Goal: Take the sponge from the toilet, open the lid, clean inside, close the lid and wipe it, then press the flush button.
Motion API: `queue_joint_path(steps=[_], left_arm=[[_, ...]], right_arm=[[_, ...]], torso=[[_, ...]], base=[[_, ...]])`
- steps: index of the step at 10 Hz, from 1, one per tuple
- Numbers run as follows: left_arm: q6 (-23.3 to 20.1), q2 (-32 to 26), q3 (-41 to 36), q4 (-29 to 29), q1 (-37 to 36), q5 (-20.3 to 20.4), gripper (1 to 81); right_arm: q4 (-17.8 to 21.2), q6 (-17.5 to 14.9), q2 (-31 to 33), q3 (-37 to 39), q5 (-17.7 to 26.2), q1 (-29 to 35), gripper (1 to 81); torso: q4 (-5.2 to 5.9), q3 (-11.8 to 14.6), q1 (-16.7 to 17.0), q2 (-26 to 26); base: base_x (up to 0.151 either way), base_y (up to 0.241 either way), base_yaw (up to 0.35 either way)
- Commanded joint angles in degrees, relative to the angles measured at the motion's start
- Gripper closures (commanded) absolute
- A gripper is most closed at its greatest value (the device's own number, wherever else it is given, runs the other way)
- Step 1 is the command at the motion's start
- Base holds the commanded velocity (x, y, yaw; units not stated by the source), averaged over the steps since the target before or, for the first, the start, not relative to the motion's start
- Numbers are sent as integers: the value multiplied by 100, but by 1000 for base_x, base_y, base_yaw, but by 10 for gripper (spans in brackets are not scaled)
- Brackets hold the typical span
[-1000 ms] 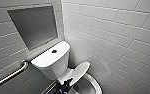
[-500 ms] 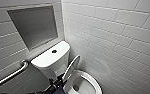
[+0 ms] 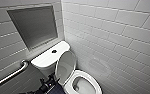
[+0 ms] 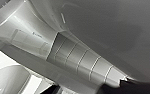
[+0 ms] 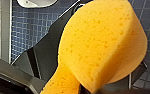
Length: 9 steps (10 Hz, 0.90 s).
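White wall tiles [image 3: 111, 32] are shining beside the toilet [image 3: 46, 60], its lid [image 3: 66, 65] standing up. The right gripper [image 5: 91, 89] is squeezing the bent yellow sponge [image 5: 101, 42].

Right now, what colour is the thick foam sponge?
Orange-yellow foam sponge, best in the right wrist view.

The sponge [image 5: 98, 42] is porous foam, the toilet [image 3: 48, 60] and lid [image 3: 66, 66] glossy, the rail [image 3: 11, 75] shiny metal

Floor [image 5: 26, 32]: small dark-blue square tiles. White toilet [image 3: 91, 76] stands on it, just right of left pincer [image 3: 48, 84]; tank [image 3: 48, 58] beyond pincer, against tiled wall [image 3: 111, 37].
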State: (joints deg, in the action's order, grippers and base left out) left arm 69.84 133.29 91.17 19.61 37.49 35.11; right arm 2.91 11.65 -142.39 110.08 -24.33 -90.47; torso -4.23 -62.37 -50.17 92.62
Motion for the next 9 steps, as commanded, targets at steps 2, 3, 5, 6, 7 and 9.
queue_joint_path(steps=[2,3,5,6,7,9], left_arm=[[-164,-566,-135,-283,-536,330,10],[-199,-601,-152,-335,-501,312,10],[-216,-540,-83,-2089,-474,-645,10],[-208,-479,39,-3407,-500,-1516,10],[-172,-548,24,-4330,-501,-2119,10],[-181,-898,-413,-5942,-475,-3023,10]], right_arm=[[-19,4,164,-128,306,-29,811],[-19,12,164,-120,306,-37,811],[-19,21,146,-50,306,-29,811],[-27,12,111,12,306,-3,811],[-45,4,94,12,306,6,811],[-72,4,76,38,306,6,811]], torso=[[-2,0,0,0],[-2,0,0,0],[-2,0,0,0],[-2,0,0,0],[-2,2,0,0],[-2,2,0,0]], base=[[0,0,0],[0,0,0],[0,0,0],[0,0,0],[0,0,0],[0,0,0]])
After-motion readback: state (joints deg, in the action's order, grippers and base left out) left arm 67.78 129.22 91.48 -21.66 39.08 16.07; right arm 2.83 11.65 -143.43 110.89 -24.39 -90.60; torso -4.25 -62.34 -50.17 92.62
